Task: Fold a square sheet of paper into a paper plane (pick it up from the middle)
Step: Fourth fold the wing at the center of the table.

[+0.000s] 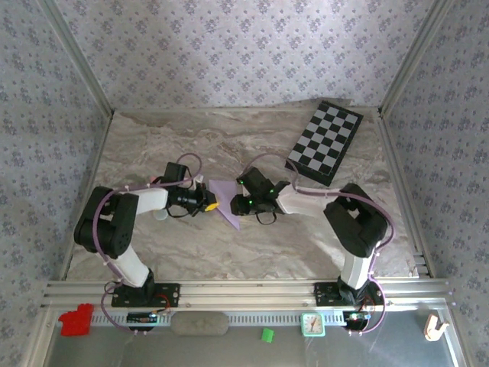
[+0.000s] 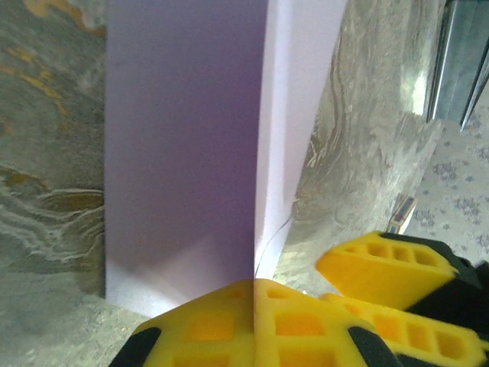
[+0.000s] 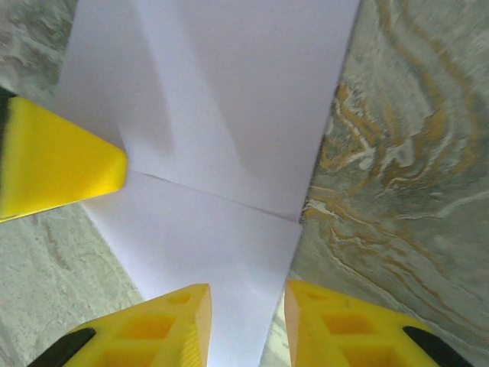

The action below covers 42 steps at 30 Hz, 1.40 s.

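Note:
The paper plane (image 1: 225,200), a pale lilac folded dart with a pointed near end, lies mid-table between both arms. My left gripper (image 1: 208,202) is at its left edge. In the left wrist view its yellow fingers (image 2: 206,321) are pressed together on the paper plane (image 2: 183,153), whose crease rises from their seam. My right gripper (image 1: 246,200) is at the paper's right side. It stands open (image 3: 246,294), its two fingertips apart over the narrow end of the folded paper (image 3: 229,115). The left gripper's yellow finger (image 3: 61,160) touches the paper there.
The black-and-white chequered board (image 1: 325,143) lies at the back right on the marble-patterned table (image 1: 153,145). Metal frame rails run along the sides and the near edge (image 1: 244,289). A red object (image 1: 75,319) and a small green block (image 1: 267,334) sit below the rail.

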{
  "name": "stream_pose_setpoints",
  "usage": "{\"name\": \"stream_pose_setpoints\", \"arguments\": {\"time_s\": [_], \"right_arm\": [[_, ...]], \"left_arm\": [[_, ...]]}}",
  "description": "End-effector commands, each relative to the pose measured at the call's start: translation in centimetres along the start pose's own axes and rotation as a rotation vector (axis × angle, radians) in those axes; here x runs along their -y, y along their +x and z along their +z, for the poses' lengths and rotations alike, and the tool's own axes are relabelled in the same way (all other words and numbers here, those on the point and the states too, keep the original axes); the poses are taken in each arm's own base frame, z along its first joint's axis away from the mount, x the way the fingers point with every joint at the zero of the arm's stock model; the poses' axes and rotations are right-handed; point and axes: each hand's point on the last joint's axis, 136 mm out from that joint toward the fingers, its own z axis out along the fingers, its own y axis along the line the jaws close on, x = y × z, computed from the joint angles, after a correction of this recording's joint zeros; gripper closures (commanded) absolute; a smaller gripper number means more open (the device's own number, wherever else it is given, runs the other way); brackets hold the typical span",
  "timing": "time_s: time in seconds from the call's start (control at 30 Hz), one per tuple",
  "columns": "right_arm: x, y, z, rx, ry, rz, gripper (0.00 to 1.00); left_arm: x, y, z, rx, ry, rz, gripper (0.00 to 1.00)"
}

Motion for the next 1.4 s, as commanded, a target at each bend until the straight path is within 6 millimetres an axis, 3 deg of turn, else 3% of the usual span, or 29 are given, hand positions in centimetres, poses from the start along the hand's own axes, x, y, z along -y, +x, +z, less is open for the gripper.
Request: {"name": "stream_pose_setpoints", "arguments": {"time_s": [0.0, 0.23, 0.5, 0.73, 1.17, 1.37], "right_arm": [[0.7, -1.5, -2.3, 0.112, 0.063, -0.085, 0.65], [0.4, -0.5, -3.7, 0.217, 0.172, -0.263, 0.55], [-2.2, 1.3, -1.0, 0.166, 0.167, -0.414, 0.55], [-3.0, 1.8, 0.8, 0.126, 0.14, -0.441, 0.58], [-2.3, 1.6, 2.4, 0.09, 0.163, -0.458, 0.55], [-1.9, 1.6, 2.8, 0.074, 0.16, -0.466, 0.61]], "left_arm": [[0.3, -0.4, -1.0, 0.071, -0.039, -0.025, 0.97], [0.9, -0.4, -1.1, 0.154, -0.158, -0.077, 0.97], [0.3, -0.2, -0.8, 0.18, -0.213, -0.143, 0.97], [0.3, 0.1, -0.7, 0.161, -0.211, -0.168, 0.96], [0.9, 0.2, -0.5, 0.133, -0.192, -0.185, 0.96], [1.2, 0.3, -0.6, 0.128, -0.183, -0.188, 0.96]]}}
